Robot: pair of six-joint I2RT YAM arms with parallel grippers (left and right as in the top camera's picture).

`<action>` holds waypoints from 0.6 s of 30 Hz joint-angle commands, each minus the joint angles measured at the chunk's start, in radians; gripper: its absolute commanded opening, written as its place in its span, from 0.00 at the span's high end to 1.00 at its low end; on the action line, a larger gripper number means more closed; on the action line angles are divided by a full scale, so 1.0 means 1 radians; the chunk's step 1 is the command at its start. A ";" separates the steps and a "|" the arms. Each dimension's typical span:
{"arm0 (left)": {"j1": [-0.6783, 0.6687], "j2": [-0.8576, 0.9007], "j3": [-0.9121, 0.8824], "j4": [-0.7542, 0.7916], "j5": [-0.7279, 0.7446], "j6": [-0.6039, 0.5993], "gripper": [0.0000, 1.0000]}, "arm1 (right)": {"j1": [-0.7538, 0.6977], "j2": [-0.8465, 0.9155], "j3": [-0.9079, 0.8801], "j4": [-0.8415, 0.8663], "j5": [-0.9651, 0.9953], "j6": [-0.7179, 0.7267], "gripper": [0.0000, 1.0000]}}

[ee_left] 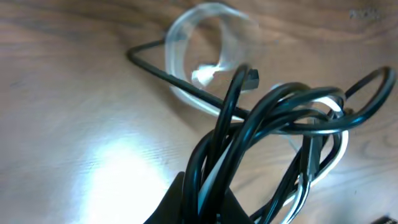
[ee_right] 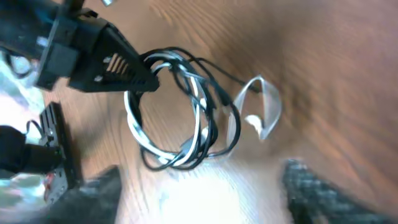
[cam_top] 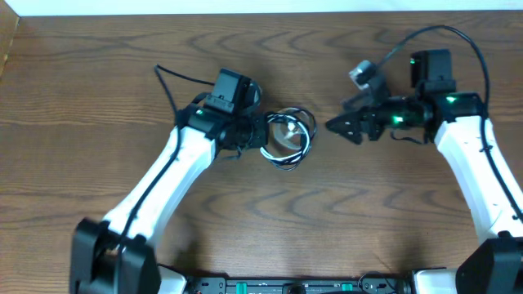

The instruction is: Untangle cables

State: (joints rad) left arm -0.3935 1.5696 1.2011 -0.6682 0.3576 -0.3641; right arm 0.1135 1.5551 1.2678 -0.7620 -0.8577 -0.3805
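Observation:
The cables [cam_top: 292,140], one black and one white, hang as one tangled coil above the wooden table between the two arms. My left gripper [cam_top: 263,132] is shut on the coil's left side. In the left wrist view its dark fingers [ee_left: 180,202] pinch black cable [ee_left: 273,106] and white cable [ee_left: 339,146] strands together. My right gripper [cam_top: 331,125] hovers open just right of the coil without touching it. The right wrist view shows the coil [ee_right: 199,124] ahead of the open right gripper [ee_right: 205,196], with the left gripper [ee_right: 106,59] clamped on its top.
A clear plastic band [ee_left: 177,37] lies on the table by the coil, also visible in the right wrist view as the band [ee_right: 270,106]. The arms' own thick black wires [cam_top: 176,82] arc over the table. The table's far edge [cam_top: 261,11] runs along the top.

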 commanded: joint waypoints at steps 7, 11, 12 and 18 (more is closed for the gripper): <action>0.006 -0.106 0.017 -0.096 0.095 0.147 0.92 | 0.116 -0.006 0.058 0.055 0.096 -0.075 0.08; 0.006 -0.106 0.031 -0.118 0.130 0.147 0.93 | 0.180 -0.004 0.058 0.009 0.153 -0.187 0.17; 0.006 -0.106 0.033 -0.124 0.130 0.147 0.93 | 0.196 -0.003 0.058 0.005 0.172 -0.195 0.17; 0.006 -0.106 0.042 -0.161 0.133 0.147 0.93 | 0.279 0.032 0.058 0.003 0.284 -0.213 0.21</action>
State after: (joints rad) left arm -0.3927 1.4845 1.2011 -0.8188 0.4610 -0.2348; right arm 0.3614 1.5585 1.3087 -0.7582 -0.6487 -0.5488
